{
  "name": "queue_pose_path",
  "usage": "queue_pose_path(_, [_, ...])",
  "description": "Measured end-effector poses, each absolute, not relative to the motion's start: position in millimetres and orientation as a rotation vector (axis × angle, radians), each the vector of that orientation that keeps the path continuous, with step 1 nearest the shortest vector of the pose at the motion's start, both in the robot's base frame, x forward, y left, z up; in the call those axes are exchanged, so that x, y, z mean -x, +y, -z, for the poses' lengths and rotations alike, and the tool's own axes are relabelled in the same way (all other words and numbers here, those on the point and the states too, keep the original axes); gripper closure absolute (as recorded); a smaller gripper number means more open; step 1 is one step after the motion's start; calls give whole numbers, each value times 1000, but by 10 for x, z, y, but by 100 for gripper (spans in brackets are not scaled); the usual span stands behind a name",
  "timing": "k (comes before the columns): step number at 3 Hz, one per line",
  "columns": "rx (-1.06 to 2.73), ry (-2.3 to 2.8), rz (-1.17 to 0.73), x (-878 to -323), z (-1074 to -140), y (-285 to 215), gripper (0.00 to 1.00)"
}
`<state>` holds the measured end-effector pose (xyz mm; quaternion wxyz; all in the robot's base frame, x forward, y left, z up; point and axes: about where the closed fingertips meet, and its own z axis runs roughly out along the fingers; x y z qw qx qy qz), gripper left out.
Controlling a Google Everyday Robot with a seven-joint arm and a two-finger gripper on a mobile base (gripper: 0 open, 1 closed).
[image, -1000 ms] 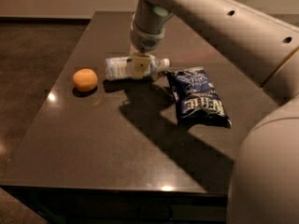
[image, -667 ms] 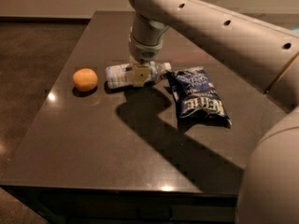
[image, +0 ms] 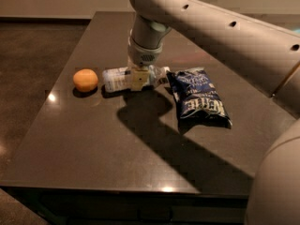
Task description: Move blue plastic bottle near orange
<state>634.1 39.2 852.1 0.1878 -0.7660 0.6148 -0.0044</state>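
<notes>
Centrally, claw [image: 139,79] releasing bottle [image: 116,78], orange [image: 85,80] nearby

**Bottle on its side, orange just to its left**

The blue plastic bottle [image: 116,79] lies on its side on the dark tabletop [image: 93,144], its long axis running left to right, with the pale blue-and-white label showing at the left end. The orange [image: 86,80], round and smooth, sits just beside that end, a narrow gap between them. The gripper [image: 139,81] comes down from above over the bottle's middle, hiding that part.
</notes>
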Motion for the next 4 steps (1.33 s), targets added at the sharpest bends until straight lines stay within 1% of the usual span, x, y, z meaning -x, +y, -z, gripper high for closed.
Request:
queue_pose_path(1, [2151, 1715, -62, -6226, -8596, 469, 36])
queue_pose_path(2, [2147, 1712, -98, -6197, -8625, 505, 13])
queue_pose_path(3, [2149, 1711, -101, -6194, -8614, 513, 0])
queue_pose_path(4, [2149, 1711, -101, -6194, -8614, 513, 0])
